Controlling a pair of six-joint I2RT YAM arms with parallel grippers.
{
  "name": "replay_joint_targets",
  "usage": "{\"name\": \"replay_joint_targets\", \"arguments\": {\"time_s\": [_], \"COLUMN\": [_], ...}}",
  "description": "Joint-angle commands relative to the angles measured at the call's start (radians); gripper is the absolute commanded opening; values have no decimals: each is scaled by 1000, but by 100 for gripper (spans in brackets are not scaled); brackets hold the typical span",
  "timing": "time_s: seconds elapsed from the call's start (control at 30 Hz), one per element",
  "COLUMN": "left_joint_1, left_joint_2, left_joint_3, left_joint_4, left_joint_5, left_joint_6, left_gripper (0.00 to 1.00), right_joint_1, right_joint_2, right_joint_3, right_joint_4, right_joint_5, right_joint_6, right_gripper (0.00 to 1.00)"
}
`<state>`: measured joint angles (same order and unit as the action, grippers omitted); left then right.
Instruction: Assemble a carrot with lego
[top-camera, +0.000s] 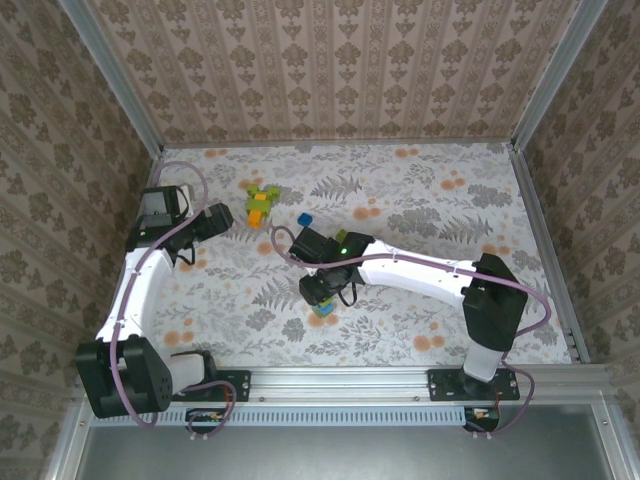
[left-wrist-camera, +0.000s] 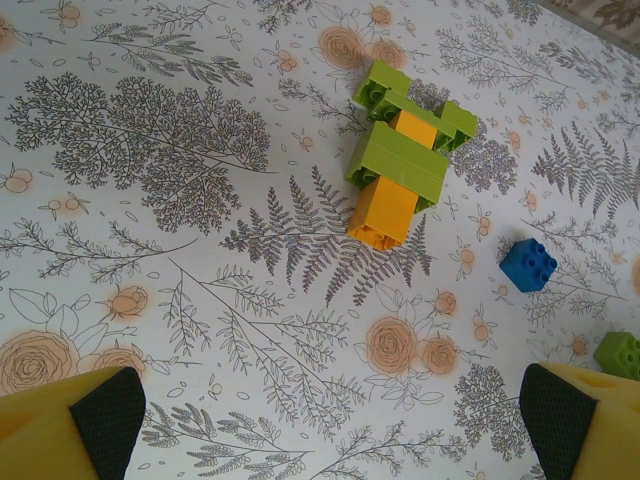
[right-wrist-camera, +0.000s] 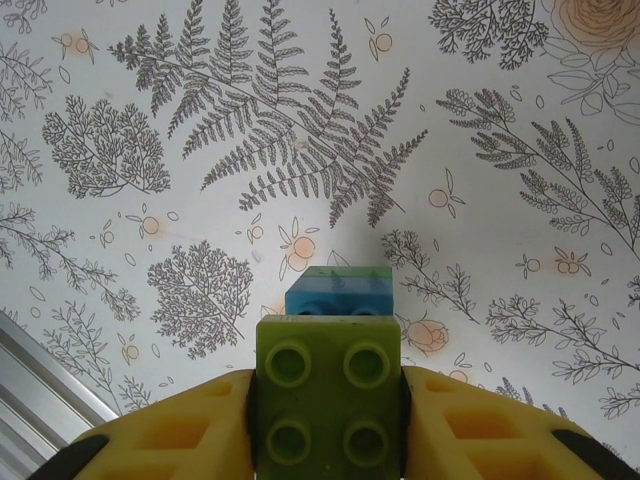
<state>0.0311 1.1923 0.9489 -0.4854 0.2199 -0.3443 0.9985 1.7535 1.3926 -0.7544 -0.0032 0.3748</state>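
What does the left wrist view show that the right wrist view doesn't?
Left wrist: a joined green and orange lego cluster, a loose blue brick, a light green brick at the right edge, and the left gripper open above the table. Right wrist: the right gripper shut on a green four-stud brick, with a blue piece against its far side. Shared: the floral-print tabletop.

top: I'm looking down from behind on the whole table (top-camera: 450, 200) | left wrist: I'm facing down nearer, sharing top's brick cluster (left-wrist-camera: 400, 160) | right wrist: I'm facing down closest
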Motion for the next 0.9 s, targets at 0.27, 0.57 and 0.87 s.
{"name": "replay_joint_targets", "arguments": {"time_s": [0.27, 0.57, 0.87], "left_joint_1": [-7, -7, -7], "left_joint_2": [-9, -10, -10], "left_joint_3": [7, 7, 9], "left_joint_4": [-4, -5, -5], "left_joint_5": [-4, -2, -5], "left_joint_6": [17, 16, 16], "left_gripper": [100, 100, 100], "right_joint_1": [15, 2, -20], "right_joint_2": [-28, -97, -110], "right_joint_3": [-95, -61, 7], "right_joint_4": [-36, 8, 31], "right_joint_5": [15, 79, 131], "right_joint_6": [57, 54, 21], "right_gripper": [36, 34, 34]}}
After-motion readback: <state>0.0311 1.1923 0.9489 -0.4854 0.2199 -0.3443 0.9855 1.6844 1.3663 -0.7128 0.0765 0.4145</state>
